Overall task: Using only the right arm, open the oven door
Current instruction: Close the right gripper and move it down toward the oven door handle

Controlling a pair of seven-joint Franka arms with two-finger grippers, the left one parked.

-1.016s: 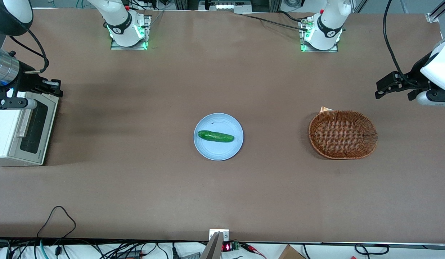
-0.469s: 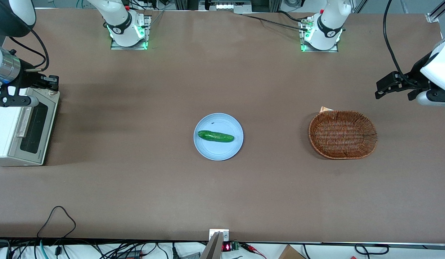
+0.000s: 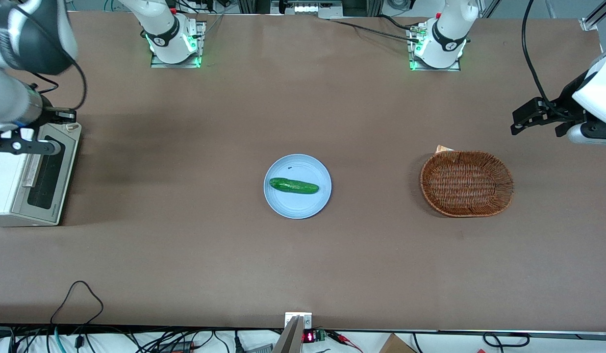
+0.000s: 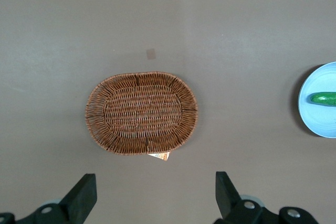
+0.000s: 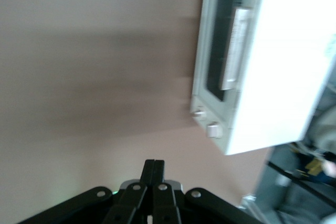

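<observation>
Presently the pincer [image 5: 154, 174], its fingers pressed together and empty, is held above the knob end of the oven [image 3: 18, 179]; the oven door [image 5: 223, 51] is seen closed. The fingers should be parted, then lowered squarely around the silver handle [image 5: 234, 48] beside it before any pull is made.

White oven [image 3: 11, 179] at working arm's table end; oven door [image 3: 45, 174] closed, silver handle.

Front view looks steeply down over the whole brown table [image 3: 303, 255]. Right wrist view, nearer, shares the small boxy white toaster oven [image 3: 18, 181] [image 5: 262, 66]; left wrist view shares the oval brown wicker basket [image 3: 467, 184] [image 4: 142, 113].
</observation>
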